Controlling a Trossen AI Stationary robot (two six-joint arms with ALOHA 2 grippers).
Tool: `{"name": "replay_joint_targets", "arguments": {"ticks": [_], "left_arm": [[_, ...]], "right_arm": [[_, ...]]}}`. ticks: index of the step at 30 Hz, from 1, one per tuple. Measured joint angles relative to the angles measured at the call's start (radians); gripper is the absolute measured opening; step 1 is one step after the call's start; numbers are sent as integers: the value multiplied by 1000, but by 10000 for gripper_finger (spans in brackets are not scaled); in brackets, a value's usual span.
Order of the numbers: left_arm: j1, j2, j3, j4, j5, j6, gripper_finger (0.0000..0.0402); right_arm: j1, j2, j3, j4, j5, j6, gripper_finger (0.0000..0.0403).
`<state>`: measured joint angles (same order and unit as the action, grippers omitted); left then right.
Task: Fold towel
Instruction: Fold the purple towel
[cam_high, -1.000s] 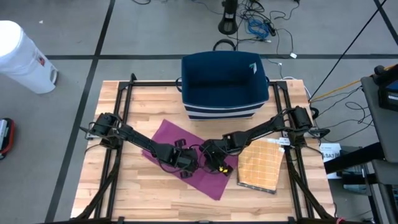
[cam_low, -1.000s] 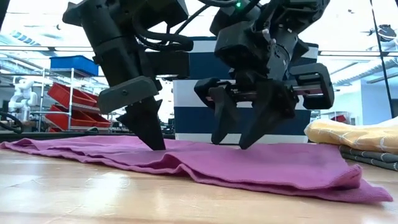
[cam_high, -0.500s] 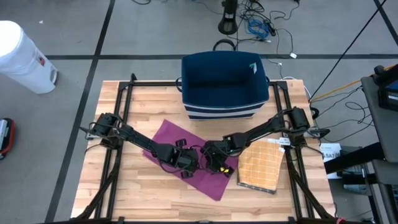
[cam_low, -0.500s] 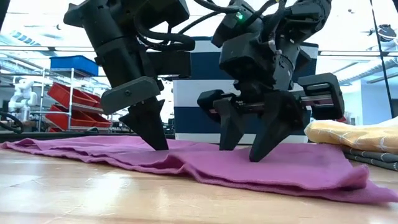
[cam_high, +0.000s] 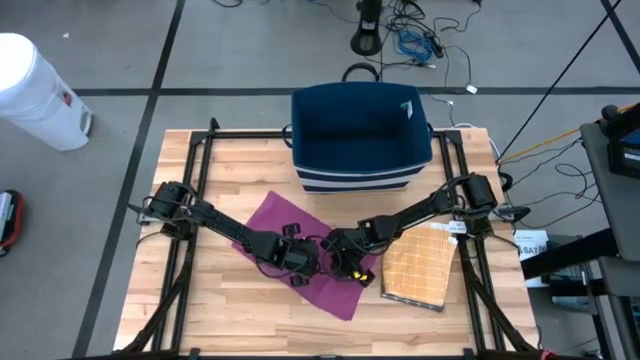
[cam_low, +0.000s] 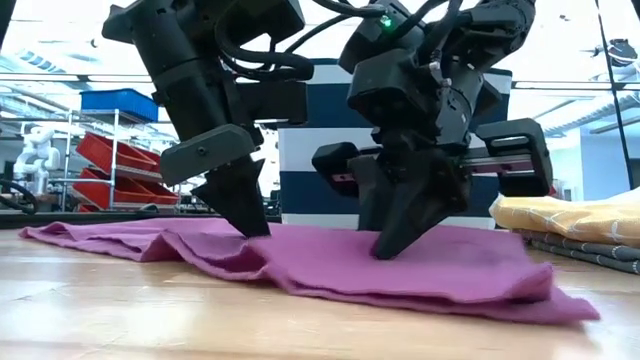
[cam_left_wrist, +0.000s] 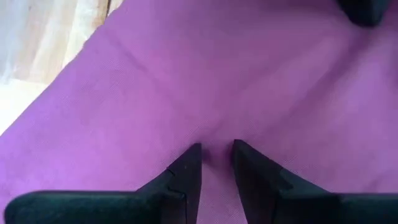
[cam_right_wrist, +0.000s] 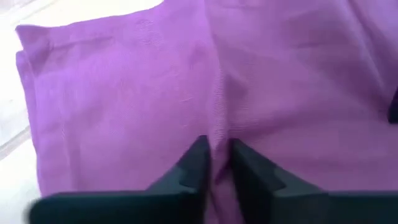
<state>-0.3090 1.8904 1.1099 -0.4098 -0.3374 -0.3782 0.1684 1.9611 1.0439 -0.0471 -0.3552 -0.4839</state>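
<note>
The purple towel (cam_high: 275, 222) lies slantwise on the wooden table's middle, flat at its far end and rumpled near the grippers (cam_low: 450, 270). My left gripper (cam_high: 300, 265) stands on the towel's middle and is part open over it (cam_low: 250, 228). My right gripper (cam_high: 347, 265) stands just to its right, nearer the towel's right edge, shut on cloth (cam_low: 390, 245). Both point steeply down, leaning toward each other. My left gripper holds its two fingertips part open at the towel's middle (cam_left_wrist: 217, 135), coming slanting from above and the left. The rest of the towel lies on the table. How many layers it has, I cannot tell. My right gripper pinches a narrow ridge of cloth (cam_right_wrist: 219, 121) between its two fingertips, slanting down from the right. The ridge runs on ahead of the fingers. The towel around it rests on the table, slack, with its folded edge (cam_right_wrist: 28, 93) lying nearby.
A dark blue basket (cam_high: 360, 178) stands at the table's far middle, right behind the towel. A folded yellow checked cloth (cam_high: 418, 270) lies on other folded cloths to the right (cam_low: 570, 215), close to my right gripper. Bare wood (cam_high: 220, 310) lies near and left.
My right gripper has sunk onto the towel and shut, taking hold of a ridge of cloth. The towel's right end has been drawn in toward the gripper and bunched. My left gripper has kept still, part open on the towel.
</note>
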Motion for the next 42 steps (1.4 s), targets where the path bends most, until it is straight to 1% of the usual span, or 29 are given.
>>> {"name": "replay_joint_targets", "arguments": {"ticks": [2,4,9,12,17,22,28,31,35,42], "left_arm": [[-5,-4,0,-4,0,0,99],[-12,-20,-1,-13,0,3,99],[-38,-87,-1,-10,-13,20,99],[-58,-136,-1,-20,-33,26,99],[-84,-168,0,-56,-61,20,99],[-94,-167,1,-145,-68,-34,99],[-106,-164,1,-280,-125,-102,98],[-105,-151,-3,-319,-126,-110,98],[-104,-127,-7,-301,-131,-103,99],[-101,-32,-8,-311,-126,-102,99]], "right_arm": [[2,-3,0,-14,1,-3,26],[6,-12,-1,-43,1,-7,7],[21,-33,-2,-86,-7,37,4],[37,-55,6,-144,-10,48,2],[70,-120,34,-235,-11,59,1],[102,-214,45,-255,-11,81,1],[118,-308,46,-274,-9,132,0],[118,-317,46,-271,-8,147,0],[118,-294,46,-260,29,138,0],[114,-277,46,-228,53,131,0]]}}
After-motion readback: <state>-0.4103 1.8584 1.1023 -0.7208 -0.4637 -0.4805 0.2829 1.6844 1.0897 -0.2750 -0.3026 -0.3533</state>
